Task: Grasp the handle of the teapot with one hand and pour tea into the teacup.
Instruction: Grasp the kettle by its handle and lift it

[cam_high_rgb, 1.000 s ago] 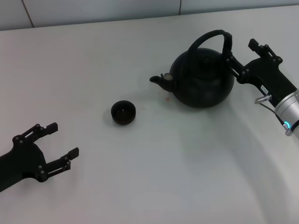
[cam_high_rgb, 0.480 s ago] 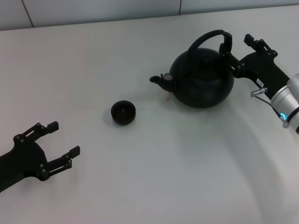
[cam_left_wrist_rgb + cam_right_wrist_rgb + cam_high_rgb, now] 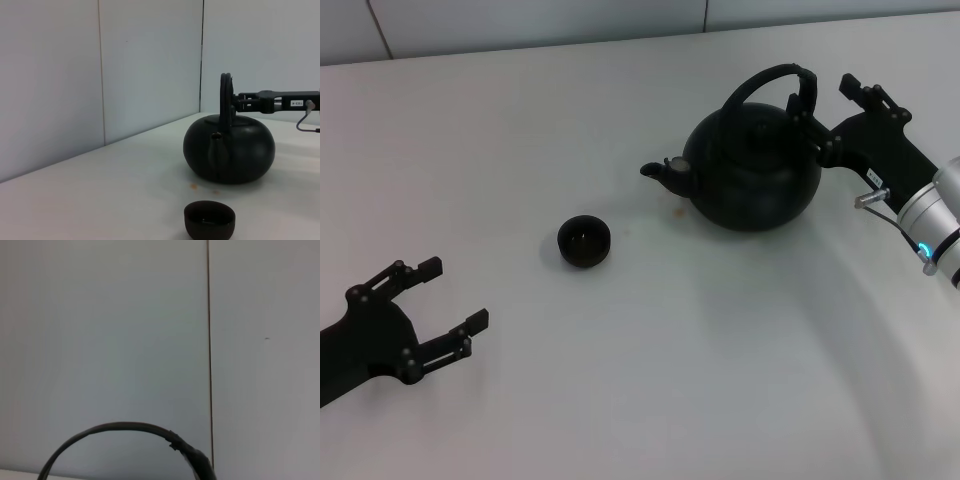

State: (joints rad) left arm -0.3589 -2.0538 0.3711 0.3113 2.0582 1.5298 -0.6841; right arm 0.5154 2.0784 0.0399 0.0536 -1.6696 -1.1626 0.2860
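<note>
The black teapot (image 3: 752, 172) stands on the white table, right of centre, with its spout pointing left. Its arched handle (image 3: 769, 76) rises over the lid, the thicker section on the right. The small black teacup (image 3: 584, 241) sits left of the spout and apart from it. My right gripper (image 3: 826, 104) is open, level with the handle's thick side and just right of it; I cannot tell if it touches. The left wrist view shows the teapot (image 3: 229, 150), handle (image 3: 226, 95), teacup (image 3: 209, 220) and right gripper (image 3: 250, 100). The right wrist view shows only the handle (image 3: 120, 427). My left gripper (image 3: 448, 297) is open and empty at the front left.
The white table (image 3: 650, 380) ends at a pale panelled wall (image 3: 540, 20) behind the teapot. A small brownish spot (image 3: 678, 211) lies on the table below the spout.
My right gripper has moved a little left, closer to the handle's thick side. The teapot, the teacup and my left arm have stayed almost still.
</note>
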